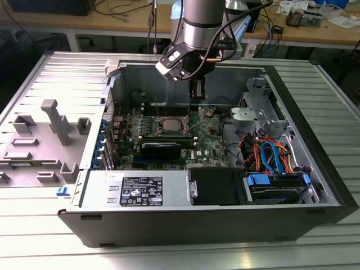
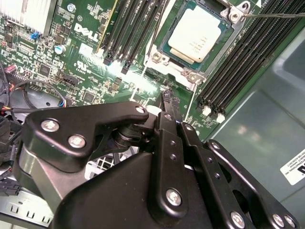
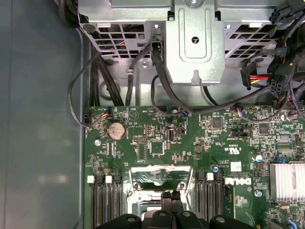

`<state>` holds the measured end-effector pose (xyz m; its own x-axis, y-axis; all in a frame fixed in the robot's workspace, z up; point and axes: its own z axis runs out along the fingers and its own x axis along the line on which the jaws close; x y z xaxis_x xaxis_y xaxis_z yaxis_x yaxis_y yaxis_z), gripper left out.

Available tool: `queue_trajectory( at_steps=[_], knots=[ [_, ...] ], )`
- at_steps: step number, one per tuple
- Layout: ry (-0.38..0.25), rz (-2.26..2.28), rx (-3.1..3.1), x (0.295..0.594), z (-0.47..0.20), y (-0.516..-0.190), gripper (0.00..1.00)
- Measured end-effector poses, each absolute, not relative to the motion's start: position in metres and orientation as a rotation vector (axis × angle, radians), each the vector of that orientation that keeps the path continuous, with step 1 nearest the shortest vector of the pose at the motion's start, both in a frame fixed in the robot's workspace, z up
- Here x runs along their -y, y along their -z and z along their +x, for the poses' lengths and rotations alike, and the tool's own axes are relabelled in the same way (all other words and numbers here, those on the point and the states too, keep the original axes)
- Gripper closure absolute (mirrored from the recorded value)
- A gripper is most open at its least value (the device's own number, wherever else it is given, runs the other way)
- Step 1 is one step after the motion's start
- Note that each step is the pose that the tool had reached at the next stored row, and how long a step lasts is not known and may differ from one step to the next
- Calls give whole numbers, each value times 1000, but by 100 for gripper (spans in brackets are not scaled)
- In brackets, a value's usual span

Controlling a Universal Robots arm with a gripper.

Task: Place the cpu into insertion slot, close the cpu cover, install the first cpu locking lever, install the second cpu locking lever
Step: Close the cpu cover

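Note:
The cpu (image 2: 198,32), a square chip with a dull silver top, lies flat in the insertion slot (image 2: 155,57) on the green board. The thin silver cpu cover (image 2: 177,63) stands open, raised off it. A thin wire lever (image 2: 271,14) juts out past one socket corner. In the exterior view the cpu (image 1: 170,124) sits mid-board, and my gripper (image 1: 197,97) hangs just beyond it toward the case's back wall. Both wrist views show the black fingertips (image 2: 167,98) pressed together with nothing between them, a short way off the socket edge (image 3: 159,177).
Long black memory slots (image 2: 136,28) flank the socket. A black heatsink block (image 1: 160,149) lies on the board in front of it. A power supply (image 1: 138,188) and a drive cage with coloured cables (image 1: 270,157) fill the case front. A grey fixture tray (image 1: 45,140) is outside.

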<state>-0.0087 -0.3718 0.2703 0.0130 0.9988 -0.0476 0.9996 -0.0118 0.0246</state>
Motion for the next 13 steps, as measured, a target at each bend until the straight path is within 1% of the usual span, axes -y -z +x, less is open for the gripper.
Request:
queue_trajectory(
  at_steps=[13],
  knots=[
    [26,2199,-2172,372,5,-270,89]
  ],
)
